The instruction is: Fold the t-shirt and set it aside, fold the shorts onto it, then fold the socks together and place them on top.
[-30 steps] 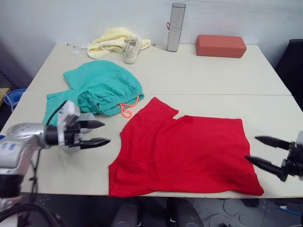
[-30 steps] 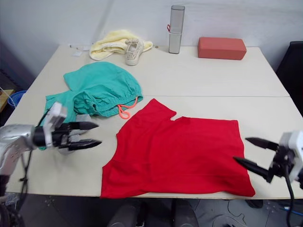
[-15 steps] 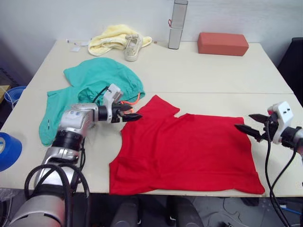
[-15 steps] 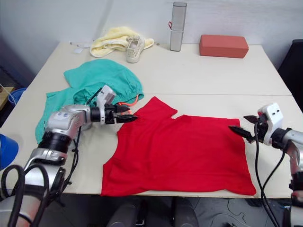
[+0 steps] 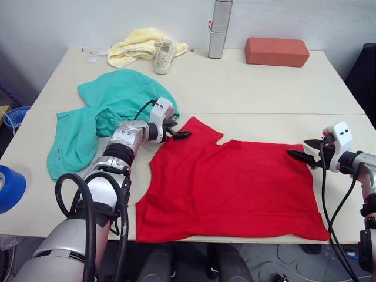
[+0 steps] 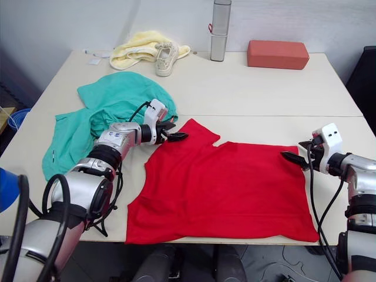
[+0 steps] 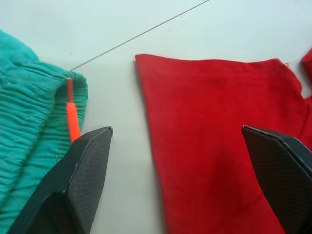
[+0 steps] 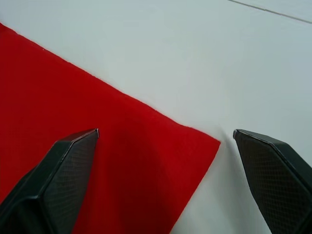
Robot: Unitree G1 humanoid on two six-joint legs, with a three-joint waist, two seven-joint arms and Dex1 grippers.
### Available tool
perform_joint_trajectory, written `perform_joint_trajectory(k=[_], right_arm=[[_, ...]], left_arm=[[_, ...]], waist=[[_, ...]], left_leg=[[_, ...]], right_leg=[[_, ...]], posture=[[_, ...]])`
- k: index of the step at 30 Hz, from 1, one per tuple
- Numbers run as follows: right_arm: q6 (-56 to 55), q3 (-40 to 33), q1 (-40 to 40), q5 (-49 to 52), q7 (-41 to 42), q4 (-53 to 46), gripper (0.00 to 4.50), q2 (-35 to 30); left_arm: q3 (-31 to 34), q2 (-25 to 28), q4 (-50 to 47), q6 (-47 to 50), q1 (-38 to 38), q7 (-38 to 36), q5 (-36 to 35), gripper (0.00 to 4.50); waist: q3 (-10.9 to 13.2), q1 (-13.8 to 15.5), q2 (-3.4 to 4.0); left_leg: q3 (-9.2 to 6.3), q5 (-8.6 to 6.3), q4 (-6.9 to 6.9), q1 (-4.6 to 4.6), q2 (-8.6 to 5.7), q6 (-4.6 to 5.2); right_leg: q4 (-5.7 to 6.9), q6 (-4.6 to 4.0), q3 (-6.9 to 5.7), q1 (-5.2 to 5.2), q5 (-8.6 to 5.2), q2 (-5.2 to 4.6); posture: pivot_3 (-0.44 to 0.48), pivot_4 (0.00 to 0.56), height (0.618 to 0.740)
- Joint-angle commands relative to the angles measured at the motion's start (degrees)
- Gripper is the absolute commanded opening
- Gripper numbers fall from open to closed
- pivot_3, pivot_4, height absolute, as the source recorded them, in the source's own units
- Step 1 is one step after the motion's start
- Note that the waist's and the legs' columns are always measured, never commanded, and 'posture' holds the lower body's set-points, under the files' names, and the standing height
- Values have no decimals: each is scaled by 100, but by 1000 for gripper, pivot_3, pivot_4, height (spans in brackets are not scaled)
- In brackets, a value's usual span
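Note:
The red t-shirt [image 5: 235,188] lies spread flat on the near half of the table [image 5: 258,94]. My left gripper [image 5: 179,130] is open at the shirt's far-left sleeve; in the left wrist view its fingers [image 7: 73,185] stand one on each side of the sleeve's edge [image 7: 146,97]. My right gripper [image 5: 298,148] is open at the shirt's far-right corner [image 8: 209,142], low over the cloth. The teal shorts [image 5: 111,111] lie crumpled to the left, with the orange drawstring [image 7: 72,114] close beside my left gripper. The socks are mostly hidden behind my left arm.
At the table's back stand a pale yellow cloth [image 5: 138,47], a beige sneaker [image 5: 163,57], a silver cylinder [image 5: 218,29] and a red-brown block [image 5: 276,51]. A blue roll [image 5: 9,188] sits off the table's left edge.
Both arms have reached forward from the table's front edge. The left gripper went to the shirt's sleeve, the right to its far-right corner. The shirt has not moved.

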Motion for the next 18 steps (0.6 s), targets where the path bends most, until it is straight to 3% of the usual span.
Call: perform_joint_trajectory(k=[1, 9, 13, 16, 18], right_arm=[[205, 26, -229, -73, 184, 165, 4500, -99], [407, 136, -530, -275, 349, 580, 4500, 11], [553, 179, -630, -331, 420, 730, 4500, 2], [562, 193, -676, -373, 497, 812, 3909, -5], [579, 208, -698, -394, 553, 829, 3254, -3]], left_arm=[[172, -127, 196, -127, -176, 194, 113, 4452], [495, -370, 403, -64, -203, 231, 196, 4452], [429, -442, 439, -40, -183, 225, 430, 3505], [379, -475, 455, -29, -140, 155, 573, 2589], [365, -470, 460, -42, -114, 131, 652, 1919]], waist=[[0, -1, 0], [0, -1, 0], [0, -1, -1], [-1, -1, -1], [-1, -1, -1]], left_leg=[[2, 0, 2, 0, -1, 0], [3, 0, 4, 2, -3, 0], [4, 0, 7, 2, -4, 0], [4, 0, 8, 3, -4, 0], [4, 0, 8, 3, -4, 0]], right_leg=[[1, 2, 2, 0, 1, -1], [4, 6, 5, 0, 3, -2], [4, 8, 5, 1, 4, -2], [6, 8, 6, 1, 4, -2], [6, 8, 5, 1, 5, -1]], posture=[[0, 150, 740], [0, 150, 740], [0, 150, 740], [0, 150, 740], [0, 150, 740]])
